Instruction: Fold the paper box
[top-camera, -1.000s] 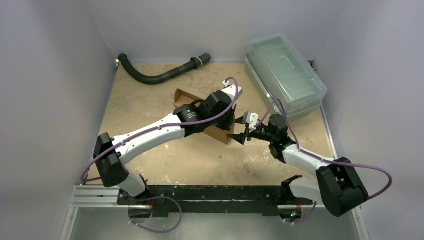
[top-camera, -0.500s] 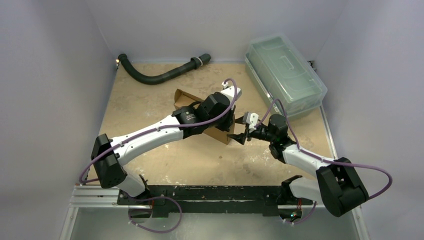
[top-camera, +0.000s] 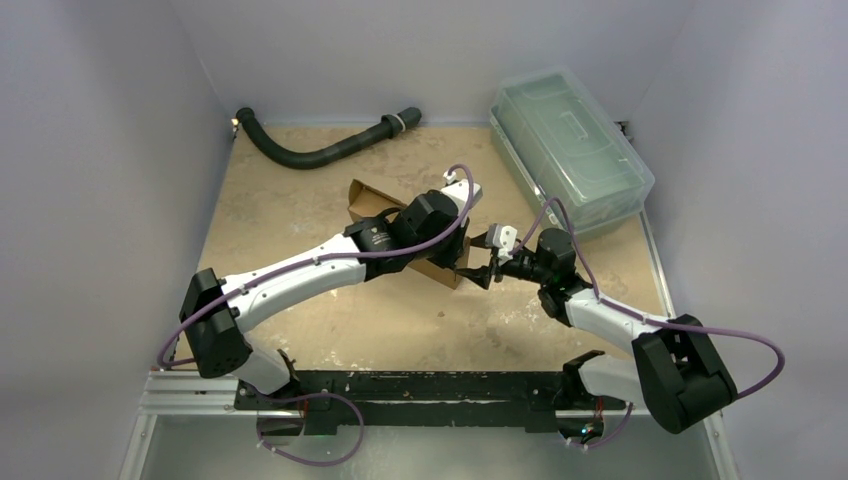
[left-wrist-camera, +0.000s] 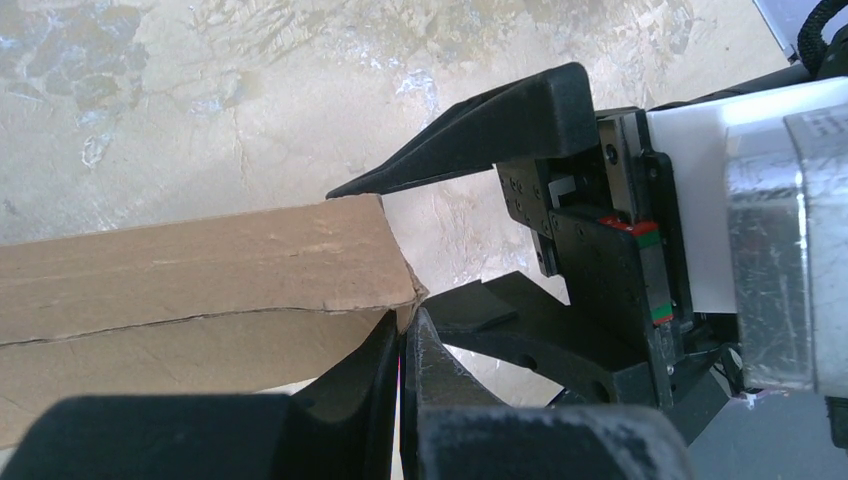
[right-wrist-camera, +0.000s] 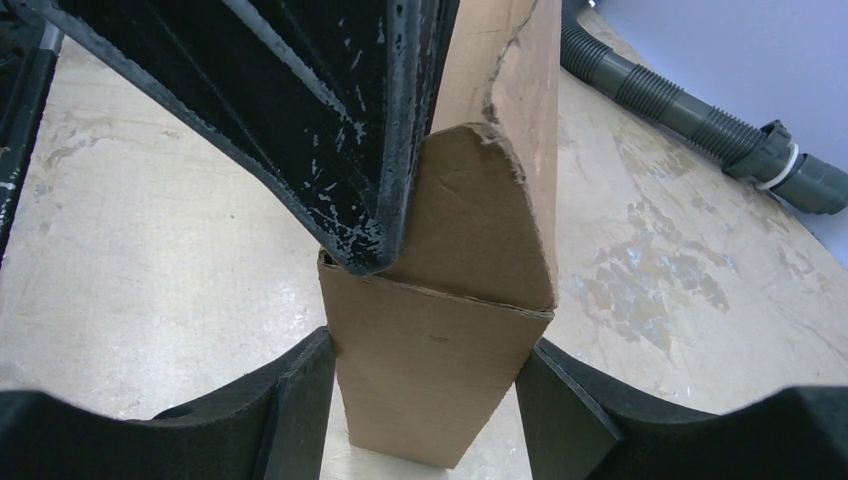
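Note:
The paper box (top-camera: 366, 193) is plain brown cardboard lying mid-table, mostly hidden under my left arm. My left gripper (top-camera: 462, 262) is shut, its tips pinching the top corner edge of the box's right end (left-wrist-camera: 200, 270); its scratched black fingers (right-wrist-camera: 340, 150) show in the right wrist view. My right gripper (top-camera: 484, 272) straddles that same end wall (right-wrist-camera: 440, 370), one finger against each side edge. In the left wrist view its upper finger (left-wrist-camera: 480, 120) touches the top edge of the box. A rounded end flap (right-wrist-camera: 470, 220) leans inward above the end wall.
A clear greenish lidded bin (top-camera: 570, 150) stands at the back right. A black corrugated hose (top-camera: 320, 152) lies along the back edge and also shows in the right wrist view (right-wrist-camera: 690, 115). Grey walls close in the tan tabletop (top-camera: 400, 320) on three sides.
My left wrist has shifted slightly toward the near edge, still at the box's right end. The right arm has not moved.

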